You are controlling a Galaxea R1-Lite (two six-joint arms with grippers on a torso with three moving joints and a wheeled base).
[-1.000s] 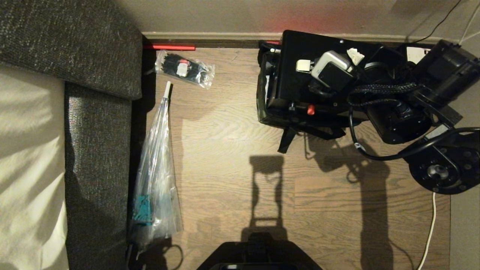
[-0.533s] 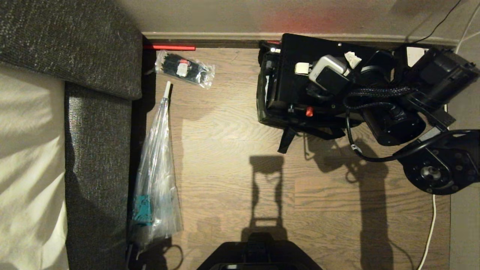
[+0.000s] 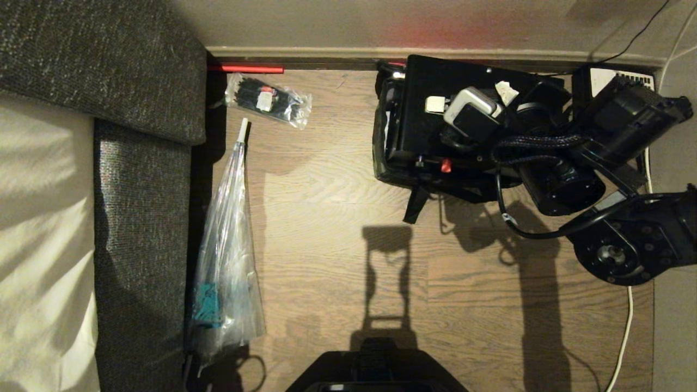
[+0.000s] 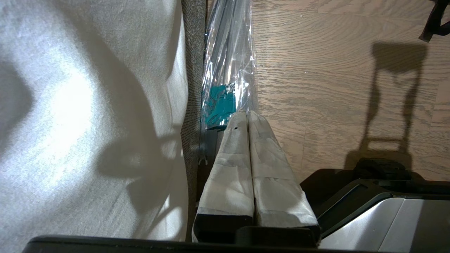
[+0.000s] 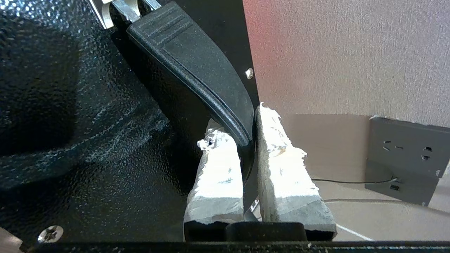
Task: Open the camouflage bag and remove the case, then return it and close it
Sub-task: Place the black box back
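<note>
Fingers of the right hand (image 5: 248, 140) pinch the curved black handle (image 5: 197, 70) on top of the case (image 3: 430, 103), the two padded fingertips (image 5: 218, 168) pressed against either side of the handle's end. From the right wrist view we see the grip sits at one end of the bar rather than its middle, close to where the handle meets the pebbled black shell. In the head view the case rests in or just above the open camouflage bag (image 3: 381, 163), which stands on the wooden floor (image 3: 337, 218) at the far edge, against the skirting of the wall (image 3: 326, 27); how deep the case sits we cannot tell. A wall socket (image 5: 407, 161) shows beyond the fingers.

We judge the case rigid and fairly heavy: a hard metal-looking box that will not flex, with a smooth moulded handle that could slide between the pads. An off-centre pinch is likely to let the box tilt and swing, so a hold nearer the handle's middle would carry it more level. The bag, by contrast, looks soft and may drag or collapse along the case's sides.

The left hand (image 4: 249, 119), fingers pressed together and empty, hangs near the sofa (image 3: 141, 190), above a clear plastic-wrapped bundle (image 3: 226, 245) lying along the floor's left edge.
</note>
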